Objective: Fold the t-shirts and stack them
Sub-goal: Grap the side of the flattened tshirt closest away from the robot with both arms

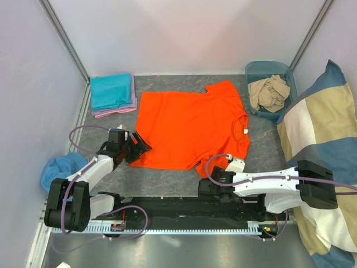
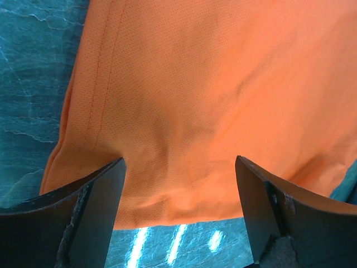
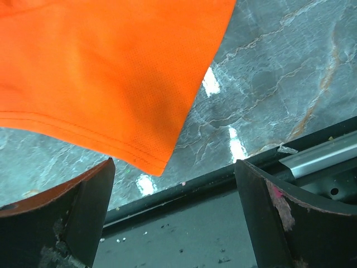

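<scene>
Left end effector (image 2: 178,167) has its jaws spread wide and holds nothing; it sits at the near hem corner of the orange t-shirt (image 1: 189,128), which lies flat mid-counter (image 1: 167,178) with its collar to the right. Right end effector (image 3: 174,167) is equally wide and empty, just beside the near sleeve tip, by the counter's front rail. A folded teal t-shirt (image 1: 111,91) rests on a pink-lilac one (image 1: 114,113) at the far left. Crumpled beige t-shirts (image 1: 270,92) fill a blue bin (image 1: 268,67) at the far right, beside a blue-and-beige cushion (image 1: 318,128).
</scene>
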Robot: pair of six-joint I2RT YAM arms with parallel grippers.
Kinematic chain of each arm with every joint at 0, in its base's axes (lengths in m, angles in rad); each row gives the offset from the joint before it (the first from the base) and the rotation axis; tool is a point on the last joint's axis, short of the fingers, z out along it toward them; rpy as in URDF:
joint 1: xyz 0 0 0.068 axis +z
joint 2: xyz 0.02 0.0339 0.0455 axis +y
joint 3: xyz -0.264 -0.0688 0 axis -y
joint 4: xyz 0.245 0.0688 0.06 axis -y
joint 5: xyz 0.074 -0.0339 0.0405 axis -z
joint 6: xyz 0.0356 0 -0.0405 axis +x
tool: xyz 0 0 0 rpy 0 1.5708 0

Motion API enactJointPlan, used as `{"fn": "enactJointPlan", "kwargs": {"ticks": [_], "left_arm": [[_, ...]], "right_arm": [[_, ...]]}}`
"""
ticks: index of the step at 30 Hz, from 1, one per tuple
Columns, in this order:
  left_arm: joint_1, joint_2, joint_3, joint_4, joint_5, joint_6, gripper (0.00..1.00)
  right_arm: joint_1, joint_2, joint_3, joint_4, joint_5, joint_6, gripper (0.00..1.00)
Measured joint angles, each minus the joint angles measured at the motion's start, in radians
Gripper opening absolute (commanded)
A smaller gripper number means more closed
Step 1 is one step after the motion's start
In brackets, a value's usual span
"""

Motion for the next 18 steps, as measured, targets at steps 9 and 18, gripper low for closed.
{"fn": "enactJointPlan", "kwargs": {"ticks": [9, 18], "left_arm": [[0.0, 0.005, 0.0, 0.007, 0.003, 0.0, 0.87], [0.0, 0.011, 0.0, 0.016, 0.003, 0.0, 0.87]], "right_arm": [[0.0, -0.041, -0.034, -0.036, 0.01, 0.055, 0.97], [0.0, 0.02, -0.048, -0.04, 0.021, 0.072, 0.96]]}}
